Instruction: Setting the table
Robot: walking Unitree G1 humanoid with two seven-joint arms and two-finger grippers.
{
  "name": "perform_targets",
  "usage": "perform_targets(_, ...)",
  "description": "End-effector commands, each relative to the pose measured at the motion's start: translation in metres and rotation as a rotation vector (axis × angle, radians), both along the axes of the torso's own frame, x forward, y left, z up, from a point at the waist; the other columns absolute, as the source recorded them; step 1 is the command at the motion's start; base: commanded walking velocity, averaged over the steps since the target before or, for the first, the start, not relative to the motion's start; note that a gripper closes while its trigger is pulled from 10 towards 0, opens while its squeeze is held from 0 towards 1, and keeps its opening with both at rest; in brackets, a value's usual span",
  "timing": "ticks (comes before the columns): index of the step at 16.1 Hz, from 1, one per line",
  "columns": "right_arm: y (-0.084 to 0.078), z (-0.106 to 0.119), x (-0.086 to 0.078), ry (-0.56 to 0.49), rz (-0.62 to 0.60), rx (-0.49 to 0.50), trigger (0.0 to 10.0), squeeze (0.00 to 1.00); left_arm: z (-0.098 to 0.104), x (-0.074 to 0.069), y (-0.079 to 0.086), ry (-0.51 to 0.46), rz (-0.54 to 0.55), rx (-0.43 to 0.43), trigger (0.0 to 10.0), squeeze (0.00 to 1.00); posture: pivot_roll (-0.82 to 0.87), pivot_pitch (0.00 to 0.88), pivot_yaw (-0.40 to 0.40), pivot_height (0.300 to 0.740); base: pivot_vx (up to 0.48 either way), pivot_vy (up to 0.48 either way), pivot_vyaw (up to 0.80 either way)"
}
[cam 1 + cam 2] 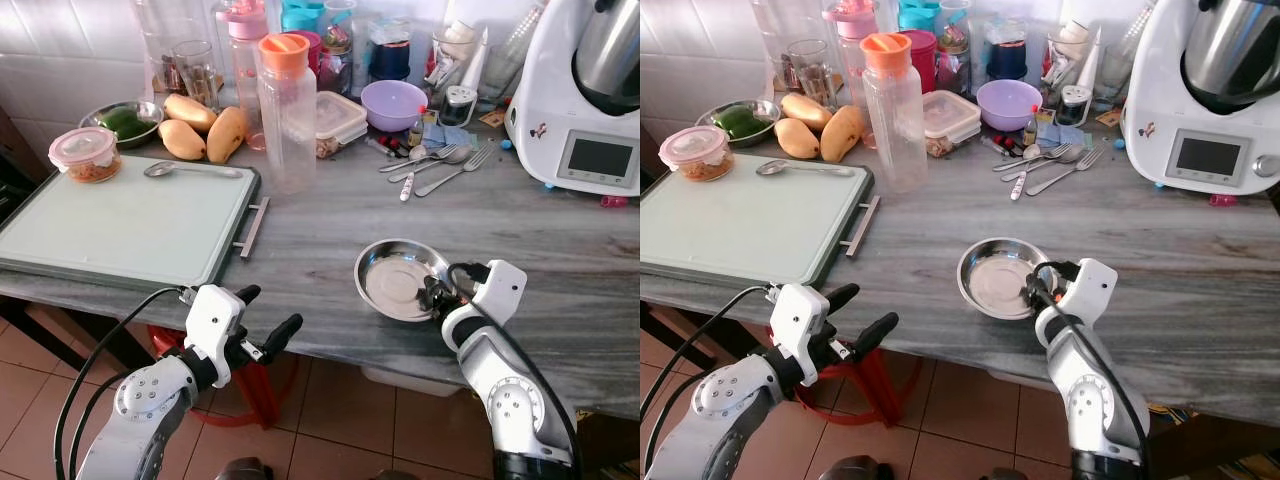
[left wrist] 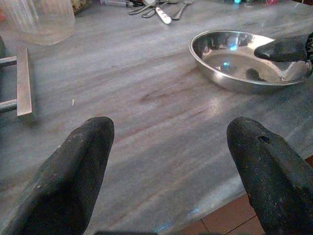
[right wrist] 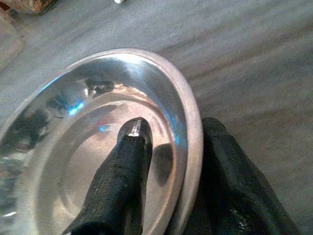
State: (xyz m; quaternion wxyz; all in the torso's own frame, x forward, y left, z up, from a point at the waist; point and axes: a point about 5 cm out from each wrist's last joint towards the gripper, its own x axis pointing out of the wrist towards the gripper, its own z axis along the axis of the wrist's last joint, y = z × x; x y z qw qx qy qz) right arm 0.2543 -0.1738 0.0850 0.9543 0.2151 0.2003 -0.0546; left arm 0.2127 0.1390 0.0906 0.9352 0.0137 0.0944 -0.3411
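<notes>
Mangoes [image 1: 203, 128] – three; steel plate [image 1: 390, 270] – one; tray [image 1: 110, 235] – one; purple bowl [image 1: 393, 104] – one.

You have a polished steel bowl [image 1: 398, 278] near the desk's front edge; its inside mirrors light in bright, smooth patches. The desk [image 1: 330, 235] itself looks like grey stone with streaky veins and a soft sheen. Open around the bowl's rim, the right gripper [image 3: 164, 161] has matt black, slightly grainy rubbery fingers [image 3: 124, 176]; the left gripper [image 2: 168, 161] wears the same dull coating. Both wrists are glossy white plastic. At the left edge you see a pale, matt tray [image 1: 120, 225] with a brushed metal handle [image 1: 252, 226]. Behind stands a clear ribbed plastic bottle [image 1: 286, 120] with an orange cap. Shiny metal cutlery [image 1: 435, 165] lies toward the back.
</notes>
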Motion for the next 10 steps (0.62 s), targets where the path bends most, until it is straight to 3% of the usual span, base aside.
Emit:
perform_targets(1, -0.002, 0.009, 0.001, -0.05, -0.005, -0.051, 10.0, 1.0, 0.004, 0.001, -0.002, -0.012, -0.014, -0.001, 10.0, 0.0, 0.01, 0.0, 0.021, 0.74, 0.0, 0.0, 0.0)
perform_targets(7, -0.002, 0.026, 0.004, -0.164, -0.019, -0.091, 10.0, 1.0, 0.006, 0.003, -0.003, -0.014, -0.013, -0.004, 10.0, 0.0, 0.02, 0.0, 0.023, 0.74, 0.0, 0.0, 0.0)
perform_targets(10, -0.004, 0.043, 0.006, -0.267, -0.011, -0.2, 10.0, 1.0, 0.006, 0.006, -0.001, -0.026, 0.027, 0.013, 10.0, 0.0, 0.01, 0.0, 0.025, 0.74, 0.0, 0.0, 0.0)
